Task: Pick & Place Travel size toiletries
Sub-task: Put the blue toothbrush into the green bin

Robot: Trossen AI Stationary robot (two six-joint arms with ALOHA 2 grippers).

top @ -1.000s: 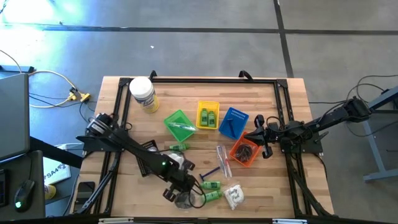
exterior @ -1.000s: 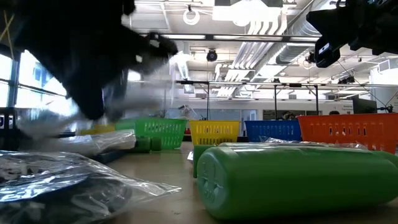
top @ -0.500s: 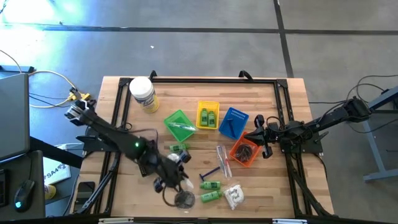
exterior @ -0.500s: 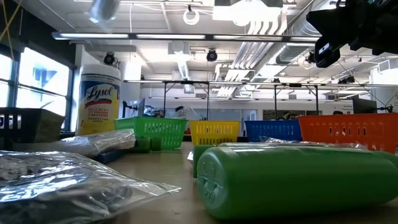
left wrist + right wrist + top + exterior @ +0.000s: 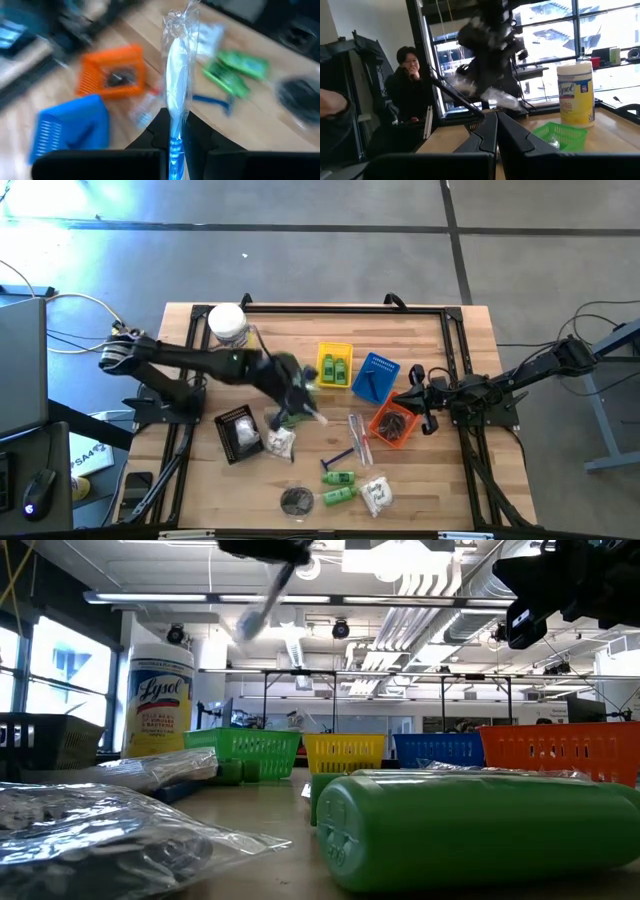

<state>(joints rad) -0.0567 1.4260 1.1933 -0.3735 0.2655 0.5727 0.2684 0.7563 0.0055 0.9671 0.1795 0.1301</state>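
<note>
Left gripper (image 5: pixel 175 131) was closed on a clear-wrapped thin stick (image 5: pixel 177 80), held up in the air above the green basket (image 5: pixel 287 376). On the table near it lay a white sachet (image 5: pixel 280 442) beside the black basket (image 5: pixel 238 433). Farther off, the right gripper (image 5: pixel 418 412) stayed fully closed and empty over the orange basket (image 5: pixel 392 424)

text: "Lysol" | on: white jar (image 5: pixel 161 690) yellow label | view: low
</note>
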